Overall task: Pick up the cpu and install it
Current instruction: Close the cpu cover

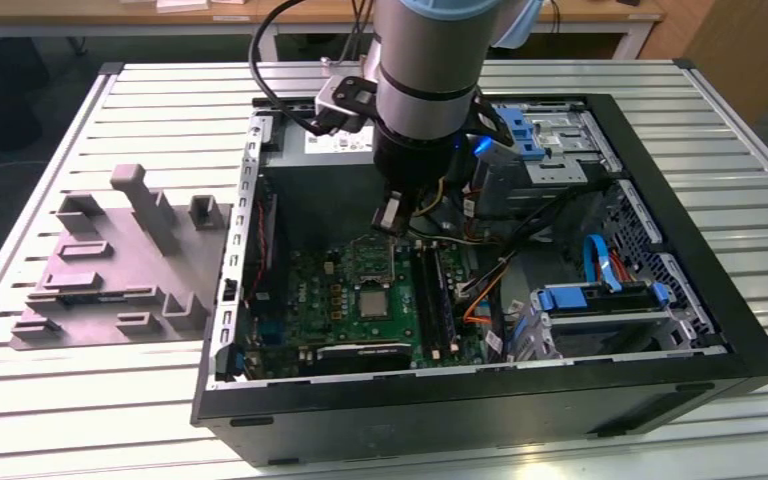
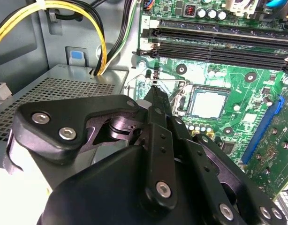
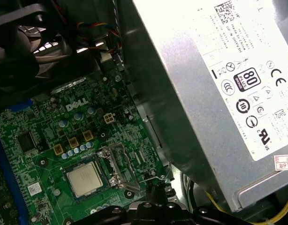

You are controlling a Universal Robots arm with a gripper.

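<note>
Fingers (image 2: 155,91) together, empty, near socket edge; cpu (image 2: 208,103) seated on motherboard (image 2: 256,93)

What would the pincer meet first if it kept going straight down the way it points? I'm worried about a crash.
Probably the socket's metal frame beside the cpu, or the green motherboard there; depth is unclear.

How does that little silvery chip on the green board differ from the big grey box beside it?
The cpu is a small, thin square lying flat in its socket on the motherboard; the power supply is a far larger, thick box standing beside the board. The cpu's top looks plain, while the power supply carries a white label and yellow cables. Both have grey metal surfaces.
</note>
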